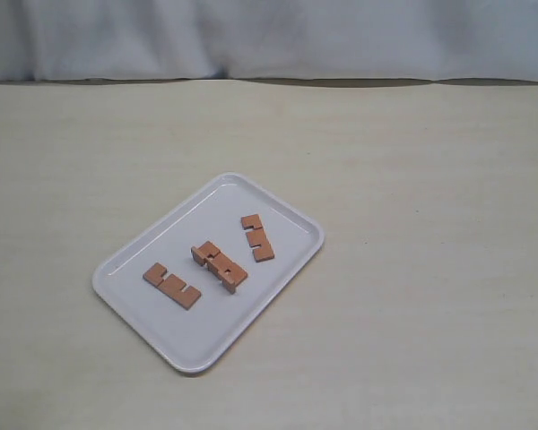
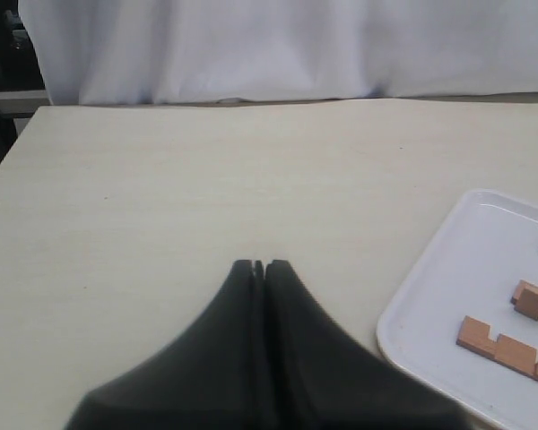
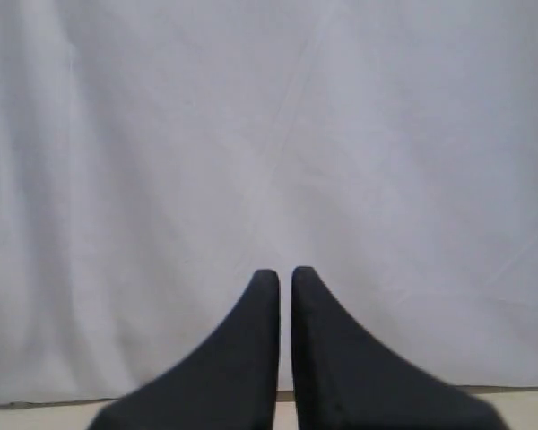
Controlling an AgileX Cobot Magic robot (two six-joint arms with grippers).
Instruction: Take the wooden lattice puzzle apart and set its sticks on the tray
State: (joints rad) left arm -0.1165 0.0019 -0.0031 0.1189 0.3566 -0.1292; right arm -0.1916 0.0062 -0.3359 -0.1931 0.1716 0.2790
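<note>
Reddish-brown notched wooden sticks (image 1: 172,286) lie on the pale rectangular plastic tray (image 1: 206,331), the middle pair (image 1: 220,266) seemingly still interlocked. They look light and stiff, best pinched across the long edges. Both arms' jaws are pressed together, empty.

The table (image 1: 430,179) and tray (image 1: 197,331) are viewed from above by the exterior camera. The left wrist view is held low, faced toward the far curtain (image 2: 251,45); the tray's left part is shared. Mostly curtain is seen from the right wrist.
</note>
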